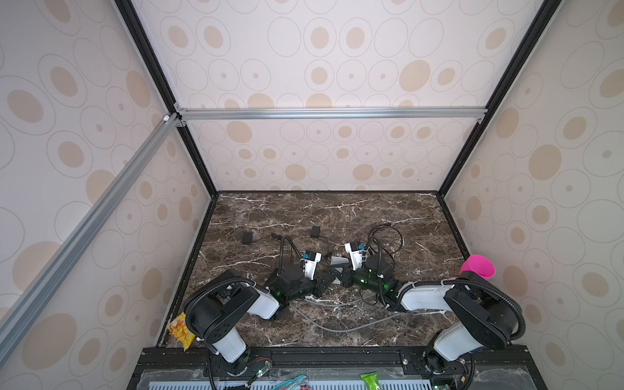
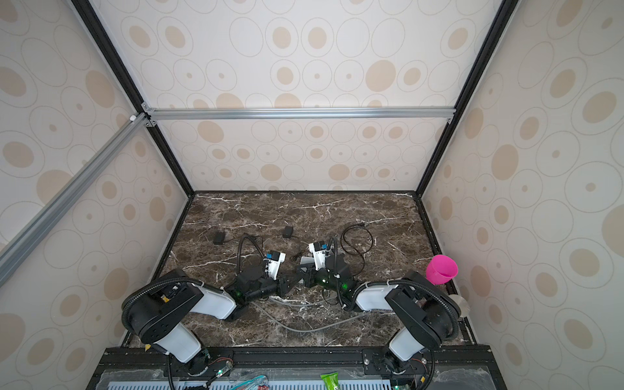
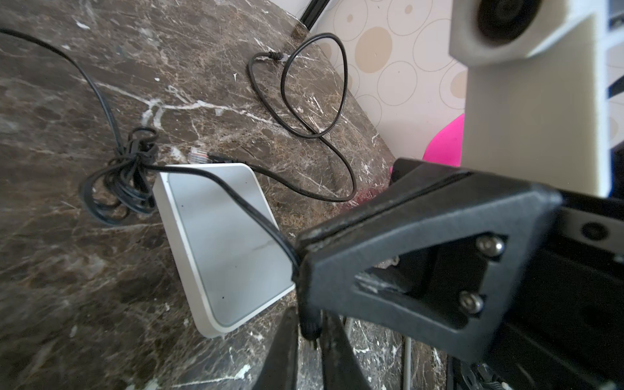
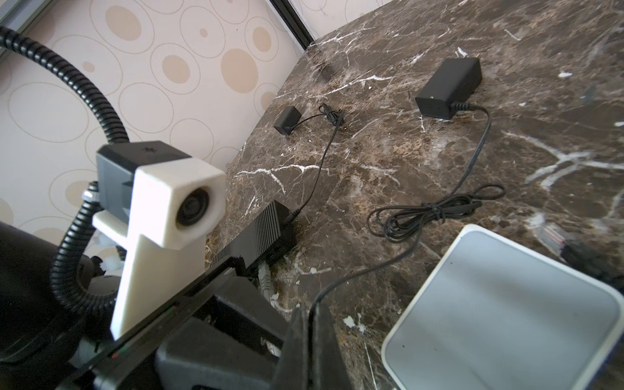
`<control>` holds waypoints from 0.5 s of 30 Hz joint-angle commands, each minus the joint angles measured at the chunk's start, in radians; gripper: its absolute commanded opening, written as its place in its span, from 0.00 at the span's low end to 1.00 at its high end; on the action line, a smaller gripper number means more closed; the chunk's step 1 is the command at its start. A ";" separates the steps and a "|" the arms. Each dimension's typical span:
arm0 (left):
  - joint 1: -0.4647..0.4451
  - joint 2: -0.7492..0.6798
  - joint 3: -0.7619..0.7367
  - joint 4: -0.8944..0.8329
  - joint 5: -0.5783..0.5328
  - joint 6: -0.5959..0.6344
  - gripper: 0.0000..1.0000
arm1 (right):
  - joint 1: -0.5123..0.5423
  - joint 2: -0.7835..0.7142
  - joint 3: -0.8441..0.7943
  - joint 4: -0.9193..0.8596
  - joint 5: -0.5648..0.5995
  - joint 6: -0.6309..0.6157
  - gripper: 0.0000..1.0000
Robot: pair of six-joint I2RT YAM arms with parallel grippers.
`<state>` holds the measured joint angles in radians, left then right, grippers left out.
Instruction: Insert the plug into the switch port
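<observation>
The plug (image 3: pixel 309 329) is not in the white switch (image 3: pixel 223 243) yet; the right gripper (image 4: pixel 312 309) pinches its cable (image 3: pixel 236 199), and I cannot tell if the left gripper (image 3: pixel 309 337) holds the plug.

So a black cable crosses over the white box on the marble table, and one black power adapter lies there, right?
Not one: two black power adapters lie there, as the right wrist view shows. The black cable does cross over the white box on the marble table.
</observation>
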<state>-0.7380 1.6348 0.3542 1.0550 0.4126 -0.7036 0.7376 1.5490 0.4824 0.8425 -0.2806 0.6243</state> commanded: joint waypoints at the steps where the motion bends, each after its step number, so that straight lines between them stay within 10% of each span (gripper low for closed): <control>1: -0.006 0.013 0.026 0.036 0.014 0.002 0.08 | -0.003 0.000 0.012 0.027 -0.001 0.006 0.00; 15: 0.000 -0.024 -0.016 0.075 0.000 -0.010 0.02 | -0.003 -0.021 0.008 -0.014 0.036 -0.007 0.00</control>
<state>-0.7376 1.6356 0.3473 1.0622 0.4129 -0.7082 0.7353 1.5463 0.4824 0.8375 -0.2619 0.6209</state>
